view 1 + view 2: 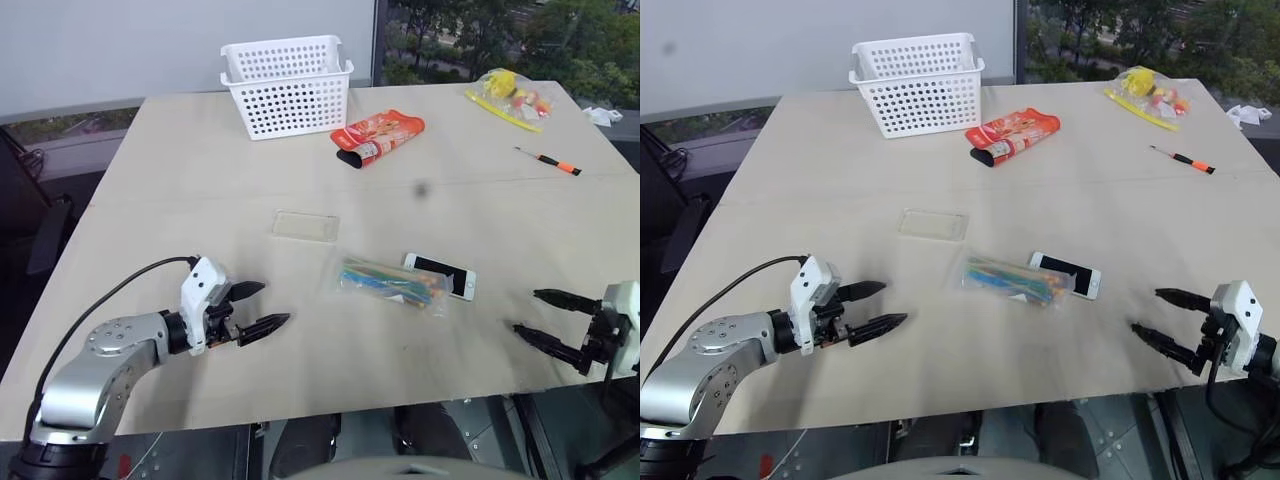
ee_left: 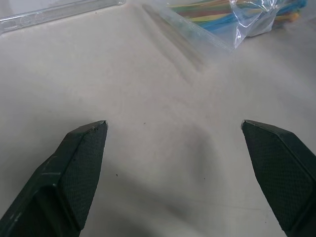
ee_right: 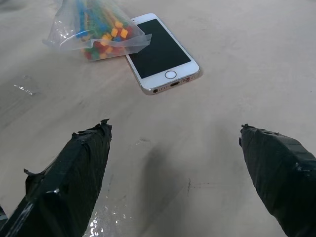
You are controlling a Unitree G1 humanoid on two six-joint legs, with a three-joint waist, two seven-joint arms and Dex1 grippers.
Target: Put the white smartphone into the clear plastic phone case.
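White smartphone (image 3: 162, 52) lies beyond the open right claw (image 1: 545, 318).

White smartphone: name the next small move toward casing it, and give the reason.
Probably reach the open right gripper forward to the white smartphone. It lies screen-up, one end tucked under the bag of colourful sticks, apart from the clear plastic phone case; neither gripper holds anything.

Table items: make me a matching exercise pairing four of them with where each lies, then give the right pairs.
Things:
1. phone
2. clear case
3. basket
4. screwdriver

Places:
A. far side, towards the left
B. alone near the table's middle
C. towards the right edge, beyond the middle
D. partly under the bag of coloured sticks

Pairs: 1-D, 2-B, 3-A, 4-C
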